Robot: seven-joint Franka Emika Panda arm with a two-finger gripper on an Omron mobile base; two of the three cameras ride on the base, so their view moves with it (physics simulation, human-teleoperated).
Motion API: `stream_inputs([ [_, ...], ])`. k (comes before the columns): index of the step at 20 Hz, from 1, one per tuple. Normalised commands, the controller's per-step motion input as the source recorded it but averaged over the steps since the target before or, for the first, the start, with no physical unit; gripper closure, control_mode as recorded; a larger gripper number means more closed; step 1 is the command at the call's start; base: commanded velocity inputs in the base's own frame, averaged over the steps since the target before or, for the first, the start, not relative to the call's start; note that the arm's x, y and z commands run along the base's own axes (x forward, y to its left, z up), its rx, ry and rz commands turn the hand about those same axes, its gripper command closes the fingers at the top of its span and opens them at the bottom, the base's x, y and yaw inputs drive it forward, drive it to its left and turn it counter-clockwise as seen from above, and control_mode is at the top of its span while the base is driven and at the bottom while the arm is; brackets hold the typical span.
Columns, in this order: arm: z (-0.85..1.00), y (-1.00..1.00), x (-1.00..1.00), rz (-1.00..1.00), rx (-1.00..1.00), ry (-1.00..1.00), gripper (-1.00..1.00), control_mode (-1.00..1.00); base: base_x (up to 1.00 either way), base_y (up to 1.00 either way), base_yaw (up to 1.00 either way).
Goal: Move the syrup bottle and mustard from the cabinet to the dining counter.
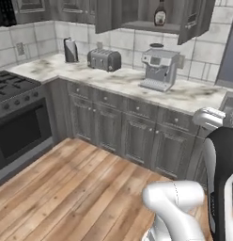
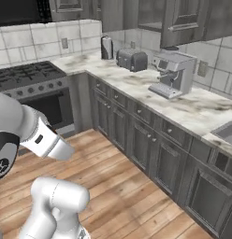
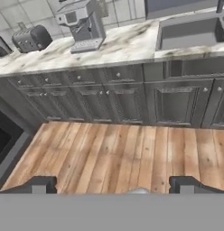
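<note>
- While the hand (image 3: 112,186) hangs low over the plank floor (image 3: 114,153), its fingers stand wide apart, grasping nothing.
- Beyond, the veined marble table (image 1: 118,82) carries a boxy metal coffee machine (image 1: 158,69).
- Farthest and high above, the syrup bottle (image 1: 159,13), rounded, brown and upright, stands in the open cabinet (image 1: 151,24).

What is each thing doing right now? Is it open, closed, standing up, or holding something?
Dark grey wood-grain wall cabinet: doors open, shelf showing.
Small dark brown syrup bottle: upright on the cabinet shelf, cap on.
Robot's two-finger gripper: open, holding nothing, above the wooden floor.
Dark grey lower cupboard doors: shut.
Black oven door: shut.
Silver toaster: upright on the marble counter.
</note>
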Motion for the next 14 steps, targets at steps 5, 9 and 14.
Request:
stream_inputs([
  [5,0.00,0.00,0.00,0.00,0.00,0.00,-1.00,1.00,1.00,0.69,-0.28],
  [9,0.00,0.00,0.00,0.00,0.00,0.00,-1.00,1.00,1.00,0.28,-0.26],
  [14,0.00,0.00,0.00,0.00,0.00,0.00,-1.00,1.00,1.00,0.00,-0.23],
])
